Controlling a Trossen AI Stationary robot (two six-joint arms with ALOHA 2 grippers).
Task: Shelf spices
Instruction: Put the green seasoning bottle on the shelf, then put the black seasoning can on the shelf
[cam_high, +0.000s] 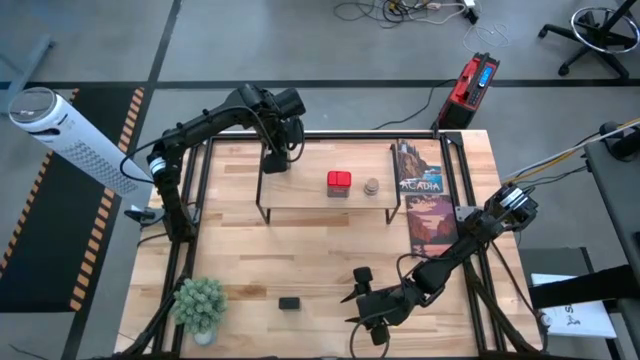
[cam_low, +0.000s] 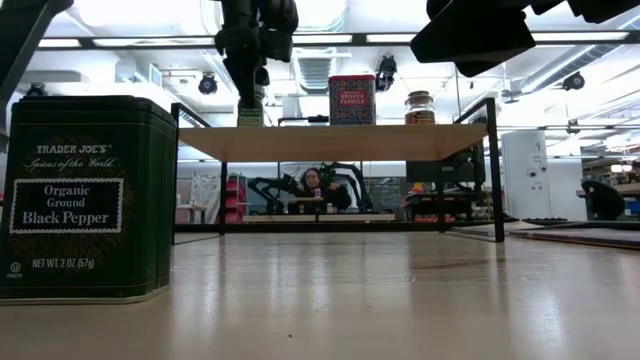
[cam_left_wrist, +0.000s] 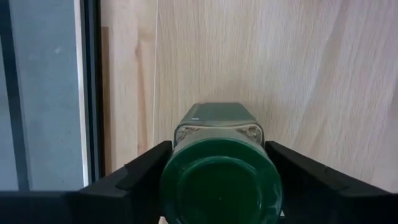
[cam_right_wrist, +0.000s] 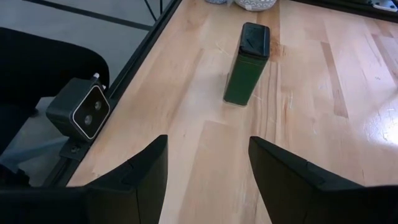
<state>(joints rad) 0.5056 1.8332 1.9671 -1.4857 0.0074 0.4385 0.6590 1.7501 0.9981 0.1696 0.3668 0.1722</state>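
The green-capped jar (cam_left_wrist: 217, 180) is at the left end of the light-wood shelf (cam_high: 300, 190), between the fingers of my left gripper (cam_high: 272, 160), which is shut on it. The red square tin (cam_high: 339, 183) and the round tan jar (cam_high: 371, 187) stand on the shelf board, near its middle. The dark square tin (cam_high: 289, 302) stands upright on the table near the near edge, also in the right wrist view (cam_right_wrist: 247, 62). My right gripper (cam_high: 355, 297) hovers open to the tin's right, fingers toward it, touching nothing. My left gripper holds the green-capped jar by its green cap (cam_left_wrist: 180, 168), pinched between the two fingers (cam_left_wrist: 146, 168), which come from above and point down. The jar is upright, with its base at the shelf board (cam_low: 330, 142). Whether the base rests on the board, I cannot tell.
A leafy potted plant (cam_high: 200, 305) stands at the table's near-left corner. A game box (cam_high: 422, 200) lies to the right of the shelf. A small camera (cam_right_wrist: 78, 112) sits at the table's near edge. Bare wood lies between the shelf and the dark tin.
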